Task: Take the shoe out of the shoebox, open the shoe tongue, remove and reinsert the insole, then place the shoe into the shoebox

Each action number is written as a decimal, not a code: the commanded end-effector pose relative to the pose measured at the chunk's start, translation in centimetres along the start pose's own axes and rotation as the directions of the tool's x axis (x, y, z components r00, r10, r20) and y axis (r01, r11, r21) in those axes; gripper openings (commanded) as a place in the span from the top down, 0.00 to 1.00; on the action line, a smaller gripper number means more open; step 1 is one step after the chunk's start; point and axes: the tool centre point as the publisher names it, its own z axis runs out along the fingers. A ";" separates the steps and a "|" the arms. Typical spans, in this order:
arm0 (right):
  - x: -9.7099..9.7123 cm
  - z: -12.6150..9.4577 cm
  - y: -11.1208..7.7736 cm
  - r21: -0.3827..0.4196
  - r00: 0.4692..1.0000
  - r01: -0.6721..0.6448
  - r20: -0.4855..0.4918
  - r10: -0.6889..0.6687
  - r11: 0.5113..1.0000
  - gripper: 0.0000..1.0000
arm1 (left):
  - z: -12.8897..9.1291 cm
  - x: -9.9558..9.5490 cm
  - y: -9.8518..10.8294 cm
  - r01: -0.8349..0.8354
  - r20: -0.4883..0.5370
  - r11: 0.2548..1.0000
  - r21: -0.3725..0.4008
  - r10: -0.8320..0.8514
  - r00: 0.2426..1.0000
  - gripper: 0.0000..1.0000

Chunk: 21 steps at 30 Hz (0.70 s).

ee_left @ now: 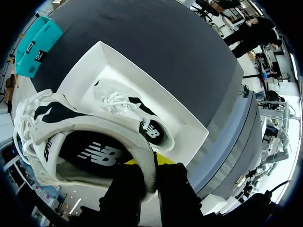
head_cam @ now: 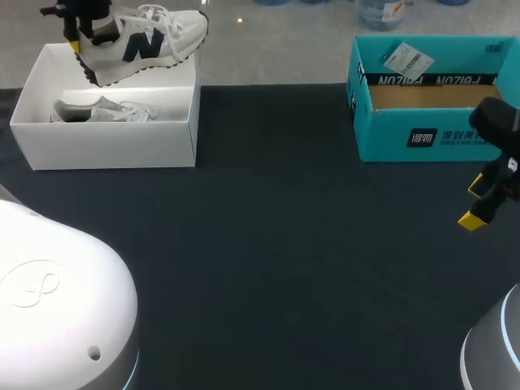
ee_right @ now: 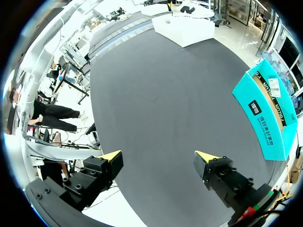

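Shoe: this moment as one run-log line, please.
left gripper: shut on shoe, above white shoebox | second shoe: in shoebox | right gripper: open, empty

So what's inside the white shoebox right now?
One white sneaker lies inside the white shoebox. The second sneaker, gripped by the left jaws above, covers the box's back edge.

The lifted shoe hangs above the left shoebox, second shoe inside, carton far right.
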 end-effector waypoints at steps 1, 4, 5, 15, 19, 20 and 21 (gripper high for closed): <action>-0.1 0.1 0.2 0.005 1.000 -0.001 -0.001 0.001 1.000 0.00 | 0.5 1.0 0.0 -0.097 0.007 0.995 -0.029 0.097 0.995 1.00; -0.1 0.1 0.2 0.005 1.000 -0.001 -0.001 0.001 1.000 0.00 | 1.1 0.9 0.7 -0.172 0.002 0.984 -0.043 0.172 0.985 1.00; -0.1 0.1 0.2 0.005 1.000 -0.001 -0.001 0.001 1.000 0.00 | 1.2 0.9 1.0 -0.186 -0.006 0.981 -0.052 0.186 0.983 1.00; -0.1 0.1 0.2 0.005 1.000 -0.001 -0.001 0.001 1.000 0.00 | 1.4 0.8 5.6 -0.263 -0.031 0.957 -0.122 0.261 0.965 1.00; -0.1 0.1 0.2 0.005 1.000 -0.001 -0.001 0.001 1.000 0.00 | 1.3 0.9 7.0 -0.275 -0.038 0.951 -0.140 0.272 0.961 1.00; -0.1 0.1 0.2 0.005 1.000 -0.001 -0.001 0.001 1.000 0.00 | 1.4 0.9 7.3 -0.274 -0.044 0.950 -0.153 0.270 0.962 1.00; -0.1 0.1 0.2 0.005 1.000 -0.001 -0.001 0.001 1.000 0.00 | 1.6 1.0 7.6 -0.277 -0.045 0.949 -0.149 0.273 0.961 1.00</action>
